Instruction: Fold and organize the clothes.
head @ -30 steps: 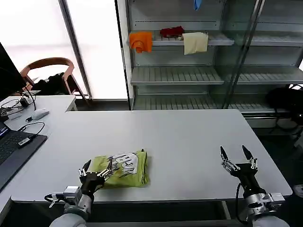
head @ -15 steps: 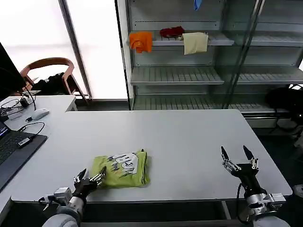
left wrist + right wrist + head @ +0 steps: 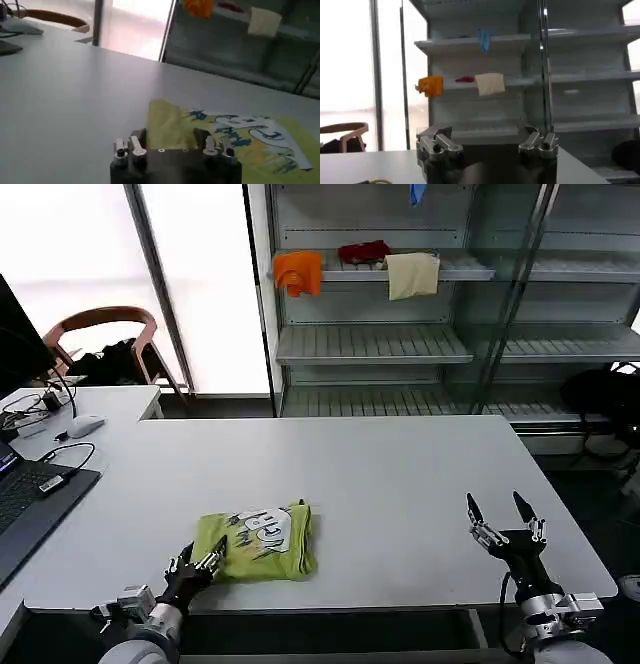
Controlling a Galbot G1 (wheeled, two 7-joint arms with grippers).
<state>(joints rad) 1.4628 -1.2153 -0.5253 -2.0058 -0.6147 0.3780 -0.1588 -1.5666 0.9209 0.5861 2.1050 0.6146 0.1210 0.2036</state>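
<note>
Left gripper [image 3: 197, 567]: low at the desk's near edge, its fingers [image 3: 131, 148] spread apart, holding nothing, pointed at the shirt.
Gap to the shirt: the fingertips sat just at the T-shirt's near left corner; I could not tell whether they touched the cloth.
T-shirt [image 3: 257, 542]: lime yellow-green, folded into a compact flat bundle on the near left part of the desk [image 3: 400, 484], a white patch with blue lettering facing up. From the left wrist [image 3: 240, 140] it lay directly ahead of the gripper [image 3: 170, 150], one folded corner standing up slightly between the fingers' line of sight.
Right gripper [image 3: 505, 527]: over the desk's near right corner, well apart from the shirt, fingers [image 3: 440, 142] pointing forward and wide apart, empty [image 3: 487, 145].
Laptop [image 3: 25, 499]: at the desk's left edge, with a cable lying across it.
Second desk: farther left, carrying a mouse [image 3: 84, 425] and loose wires.
Chair [image 3: 105, 334]: wooden, behind that second desk by the window.
Shelf unit [image 3: 400, 344]: metal racks against the far wall.
On the upper shelf: an orange cloth [image 3: 297, 271] hanging over the edge, a dark red cloth [image 3: 362, 252] beside it, a cream cloth [image 3: 412, 274] draped down; something blue [image 3: 416, 193] hung above them.
Lower shelves: bare wire racks.
</note>
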